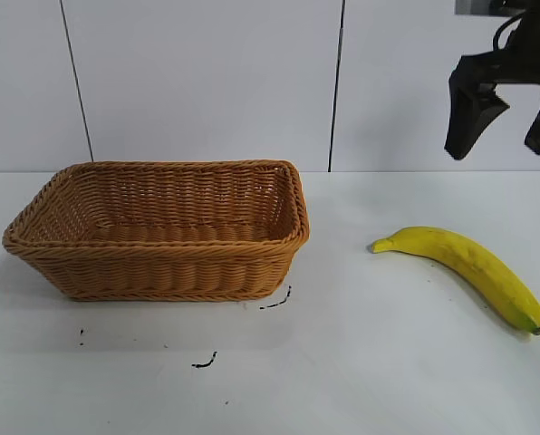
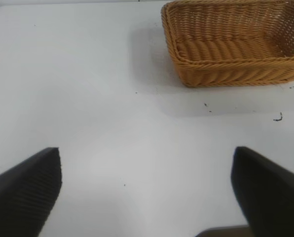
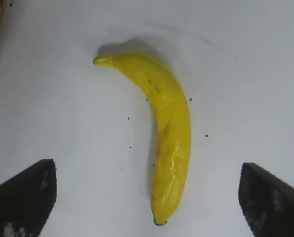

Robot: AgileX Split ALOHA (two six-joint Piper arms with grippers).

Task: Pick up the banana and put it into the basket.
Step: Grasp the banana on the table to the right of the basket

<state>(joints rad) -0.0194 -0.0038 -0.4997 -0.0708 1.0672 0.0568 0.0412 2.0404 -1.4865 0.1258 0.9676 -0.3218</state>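
The yellow banana [image 1: 469,265] lies flat on the white table at the right, stem end toward the basket; it also shows in the right wrist view [image 3: 167,128]. The tan wicker basket [image 1: 161,272] stands at the left, empty, and shows in the left wrist view [image 2: 221,69]. My right gripper [image 1: 507,127] hangs open well above the banana; its dark fingers [image 3: 23,195] stand wide on either side of the banana's dark-tipped end without touching it. My left gripper [image 2: 147,192] is open and empty over bare table, apart from the basket; it is out of the exterior view.
The table [image 1: 361,362] is white with a few small black marks [image 1: 207,362] in front of the basket. A pale panelled wall [image 1: 207,82] stands behind. Bare table lies between the basket and the banana.
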